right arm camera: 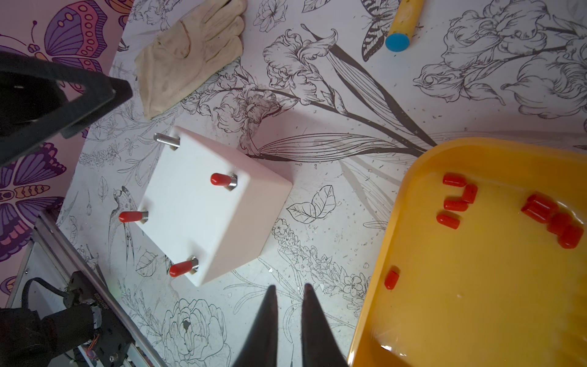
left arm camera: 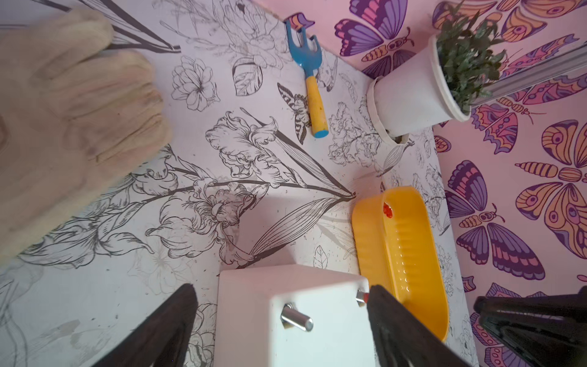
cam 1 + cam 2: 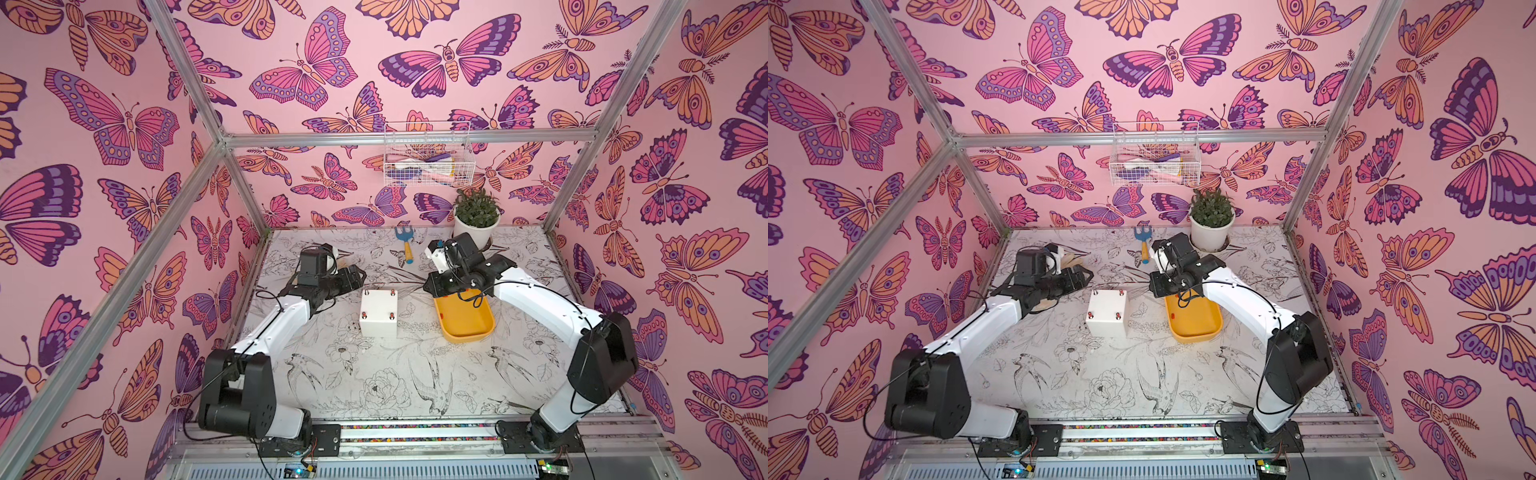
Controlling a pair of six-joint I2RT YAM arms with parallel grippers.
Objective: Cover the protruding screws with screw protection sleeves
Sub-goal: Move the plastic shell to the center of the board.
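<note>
Red sleeves on box: three of the four protruding screws [image 1: 178, 206] are seen capped with screw protection sleeves [image 1: 540, 216] on the white box [image 1: 206, 216].
Bare screw: one silvery stud [image 1: 166, 139] is left uncovered, at the box corner nearest the glove [image 1: 190, 50].
Spare sleeves: a loose scatter is seen in the yellow tray [image 1: 476, 317], just beside the box on the side away from the glove.
Step in hand: judged as the last of four; the fourth sleeve is not yet fetched.
Left tool [image 2: 279, 324]: fingers are spread wide to either side of the bare stud, nothing pinched.
Right tool [image 1: 289, 317]: fingers are nearly pressed together, only a thin gap; no sleeve is seen between them; it hangs over the table [image 1: 349, 95] between box and tray.
Next move: one sleeve is to be picked from the tray, turned open end down, lined up over the bare stud and pushed on; a fine grip is likely needed on so small a cap.
Writing: no brand, label or readable text is made out on box, tray or sleeves.
</note>
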